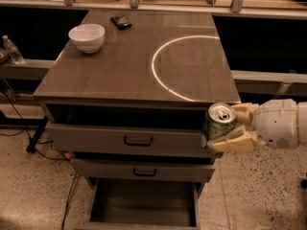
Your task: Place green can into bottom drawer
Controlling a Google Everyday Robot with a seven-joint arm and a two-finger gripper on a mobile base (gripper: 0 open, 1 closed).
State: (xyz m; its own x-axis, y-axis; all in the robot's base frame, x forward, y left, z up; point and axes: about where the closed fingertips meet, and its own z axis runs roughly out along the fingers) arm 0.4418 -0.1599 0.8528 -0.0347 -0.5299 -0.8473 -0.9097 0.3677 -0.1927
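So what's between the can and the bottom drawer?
The middle drawer's front, in the camera view. The claw holds the green can beside the top drawer, above the bottom drawer.

Cream-coloured two-finger gripper (221, 128) at the right edge of the view, blocky pale-yellow fingers (237, 142), smooth rounded white wrist housing (280, 123) just behind them
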